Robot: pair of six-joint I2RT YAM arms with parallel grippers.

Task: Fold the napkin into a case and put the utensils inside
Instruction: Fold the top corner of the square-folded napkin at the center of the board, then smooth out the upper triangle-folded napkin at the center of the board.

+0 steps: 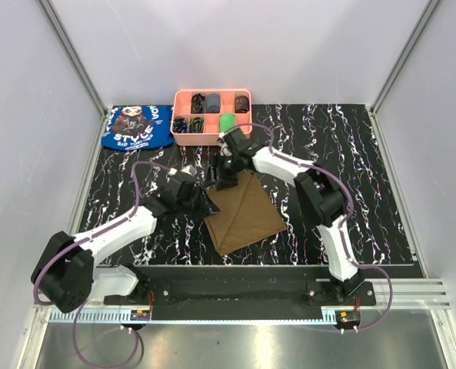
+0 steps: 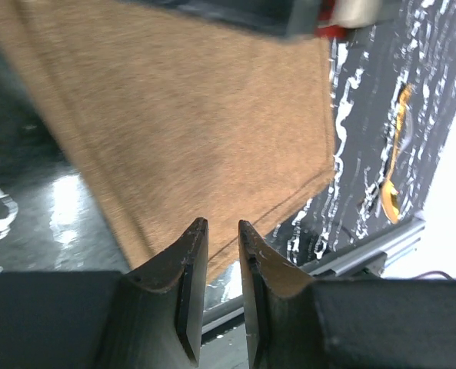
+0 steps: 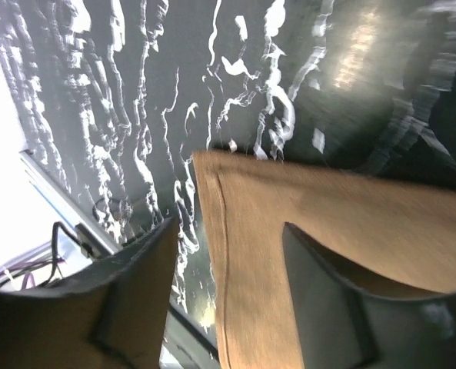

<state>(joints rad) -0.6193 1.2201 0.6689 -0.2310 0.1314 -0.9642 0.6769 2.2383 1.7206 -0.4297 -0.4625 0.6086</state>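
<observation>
Olive-brown: we count one napkin (image 1: 243, 211); the right gripper (image 3: 229, 229) has jaws apart, the left gripper (image 2: 221, 224) narrow, hold we cannot tell.

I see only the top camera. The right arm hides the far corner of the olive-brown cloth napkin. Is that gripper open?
Observer: Yes, the right gripper is open, fingers wide apart over the olive-brown cloth napkin's corner.
Operator: And the left?
Observer: The left gripper shows a narrow slit at the napkin's edge; grip unclear.
Operator: Any utensil?
Observer: A slim gold-brown piece lies on the black marbled table, apart from the napkin.
</observation>
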